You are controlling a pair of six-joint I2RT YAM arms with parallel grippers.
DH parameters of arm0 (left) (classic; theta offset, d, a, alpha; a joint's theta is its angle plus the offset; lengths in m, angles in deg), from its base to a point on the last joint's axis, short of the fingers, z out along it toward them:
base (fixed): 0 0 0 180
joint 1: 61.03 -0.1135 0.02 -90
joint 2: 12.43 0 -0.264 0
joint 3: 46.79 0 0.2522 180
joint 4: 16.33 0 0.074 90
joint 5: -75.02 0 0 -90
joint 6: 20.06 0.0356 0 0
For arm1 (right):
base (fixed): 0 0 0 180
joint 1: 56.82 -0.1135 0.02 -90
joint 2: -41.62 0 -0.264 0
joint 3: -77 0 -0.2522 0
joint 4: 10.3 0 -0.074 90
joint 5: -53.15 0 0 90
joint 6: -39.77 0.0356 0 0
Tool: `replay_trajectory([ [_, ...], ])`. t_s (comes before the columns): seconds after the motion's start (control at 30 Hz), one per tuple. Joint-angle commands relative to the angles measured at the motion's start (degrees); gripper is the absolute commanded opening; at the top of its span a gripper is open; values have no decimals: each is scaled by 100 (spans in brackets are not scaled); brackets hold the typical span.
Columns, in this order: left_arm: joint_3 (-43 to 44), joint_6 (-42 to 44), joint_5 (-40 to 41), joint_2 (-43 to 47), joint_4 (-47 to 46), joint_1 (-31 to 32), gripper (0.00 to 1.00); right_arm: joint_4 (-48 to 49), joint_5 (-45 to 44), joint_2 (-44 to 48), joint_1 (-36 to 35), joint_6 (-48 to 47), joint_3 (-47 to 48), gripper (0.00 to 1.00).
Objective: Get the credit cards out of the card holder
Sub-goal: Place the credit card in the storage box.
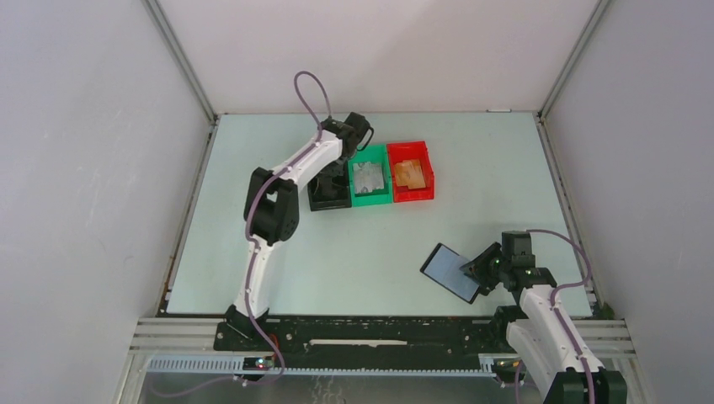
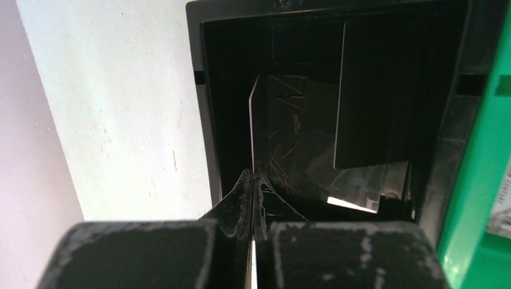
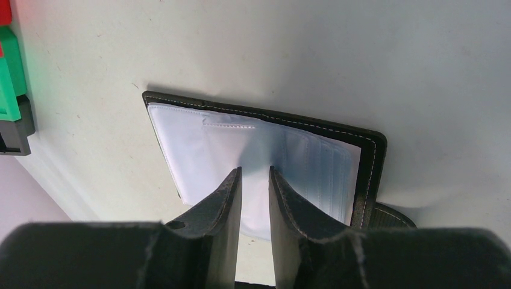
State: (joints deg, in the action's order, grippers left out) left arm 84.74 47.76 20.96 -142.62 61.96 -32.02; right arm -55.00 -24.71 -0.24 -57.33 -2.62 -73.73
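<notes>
Card [image 2: 253, 129]: thin, stiff, slick; left gripper [image 2: 253, 180] pinches its edge, frame centre. Right gripper [image 3: 254, 180] is part open over floppy holder [image 3: 265, 162].

A robotics laboratory test cell: two white robot arms [image 1: 269, 210] stand bolted to a slotted aluminium rail [image 1: 387, 341] at the near edge of a pale desk [image 1: 370, 252], enclosed by plain white panels [image 1: 84, 151] in metal framing, with black, green and red sorting bins [image 1: 375, 178] lined up at the back.

Open table [image 1: 337, 252] between bins [image 1: 371, 175] and card holder [image 1: 452, 272]
</notes>
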Motion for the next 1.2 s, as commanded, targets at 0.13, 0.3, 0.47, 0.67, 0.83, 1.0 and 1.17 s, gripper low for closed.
replay_trajectory([
  [0.13, 476, -251, 625, -205, 156, 174, 0, -17, -21, -56, 7, -138, 124, 32],
  [0.3, 593, -224, 542, -183, 205, 190, 9, -43, -10, -11, 7, -139, 119, 32],
  [0.47, 681, -170, 510, -80, 235, 272, 32, -43, -10, -9, 10, -147, 119, 32],
  [0.67, 802, -103, 458, 116, 299, 388, 42, -50, 25, 25, 7, -134, 119, 32],
  [0.83, 649, -141, 278, 878, 357, 505, 40, -200, -22, 190, 7, -137, 126, 32],
  [1.0, -850, 3, -845, 2402, -588, 687, 40, -450, -174, 531, 7, -119, 181, 32],
  [1.17, -2404, -107, -2591, 3393, -1739, 939, 40, -601, -410, 644, -5, 27, 216, 32],
])
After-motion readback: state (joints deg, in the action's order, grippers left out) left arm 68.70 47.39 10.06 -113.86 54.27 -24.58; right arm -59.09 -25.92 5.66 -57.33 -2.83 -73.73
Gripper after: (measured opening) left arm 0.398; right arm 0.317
